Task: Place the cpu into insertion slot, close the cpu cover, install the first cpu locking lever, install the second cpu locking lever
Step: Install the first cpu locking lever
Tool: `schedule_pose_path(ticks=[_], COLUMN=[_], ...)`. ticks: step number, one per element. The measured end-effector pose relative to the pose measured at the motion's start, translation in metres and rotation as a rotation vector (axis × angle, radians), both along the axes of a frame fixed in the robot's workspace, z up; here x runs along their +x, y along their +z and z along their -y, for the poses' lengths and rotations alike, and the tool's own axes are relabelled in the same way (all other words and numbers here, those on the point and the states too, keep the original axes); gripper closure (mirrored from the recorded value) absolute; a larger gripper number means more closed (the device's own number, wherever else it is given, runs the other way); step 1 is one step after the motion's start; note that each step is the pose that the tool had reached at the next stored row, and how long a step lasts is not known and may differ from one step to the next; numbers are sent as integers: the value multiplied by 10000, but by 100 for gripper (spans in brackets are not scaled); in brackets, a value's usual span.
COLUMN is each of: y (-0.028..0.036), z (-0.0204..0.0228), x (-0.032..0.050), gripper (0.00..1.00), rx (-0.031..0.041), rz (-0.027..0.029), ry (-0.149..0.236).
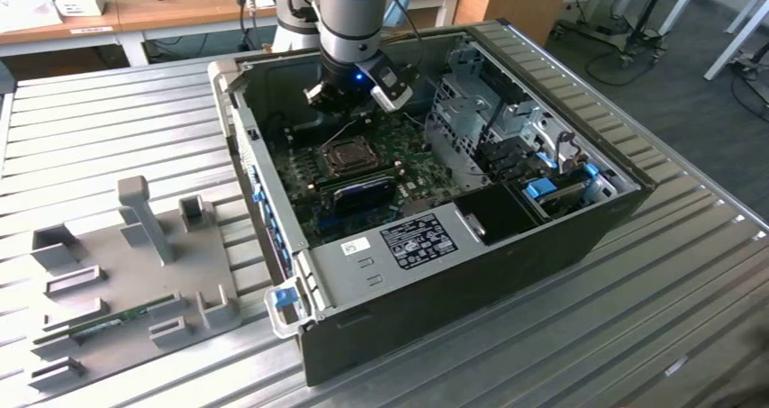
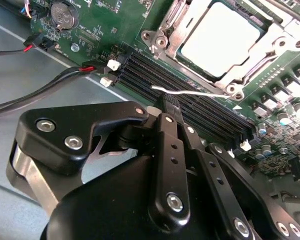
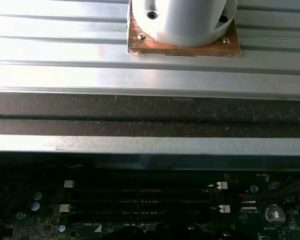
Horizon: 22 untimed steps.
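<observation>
Ribbed metal tabletop (image 1: pixel 108 138) carries an open black computer case (image 1: pixel 481 291) lying on its side, with wooden desks (image 1: pixel 180 12) behind it at 12 o'clock in the exterior view. At 8 o'clock from the case in that view sits a grey fixture tray (image 1: pixel 222 246) with a green memory stick (image 1: pixel 114 322) lying in it. The arm (image 1: pixel 348 12) comes down into the case from 12 o'clock, and its gripper (image 1: pixel 346 104) hangs over the green board (image 1: pixel 301 178), just at 12 o'clock of the insertion slot (image 1: pixel 327 162). In the second wrist view the cpu (image 2: pixel 219 37) lies flat in the insertion slot (image 2: pixel 155 39), its pale metal top facing up. The silvery cpu cover (image 2: pixel 262 55) lies down around the chip, which shows through its window. A thin wire locking lever (image 2: pixel 189 92) sticks out free from the socket's corner across the long black memory slots (image 2: pixel 140 75). The gripper (image 2: pixel 169 105) has its tip just beside that lever's free end, close above the slots. The gripper is closed, and it does not grip the wire. A coin cell (image 2: pixel 64 14) and red and black cables (image 2: pixel 40 85) lie well apart from the socket.
</observation>
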<state>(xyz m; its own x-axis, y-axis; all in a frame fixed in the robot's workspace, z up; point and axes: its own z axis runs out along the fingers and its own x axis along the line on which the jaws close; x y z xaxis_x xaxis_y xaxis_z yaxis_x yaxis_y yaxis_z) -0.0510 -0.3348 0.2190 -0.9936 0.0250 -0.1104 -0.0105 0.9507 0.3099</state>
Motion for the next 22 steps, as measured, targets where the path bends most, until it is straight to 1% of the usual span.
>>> schedule_pose_path(ticks=[6,9,12,14,17,18,19,22], y=[28,52,54,55,55,55,55,81], z=[0,0,0,0,0,0,0,0], x=[0,0,-5,-33,-85,-95,-102,-110], gripper=[89,89,89,89,89,89,89,89], rx=[1,-2,1,-2,-1,-2,-1,1], rz=[0,-1,12,65,192,218,234,247], ry=[0,0,1,1,-1,0,0,0])
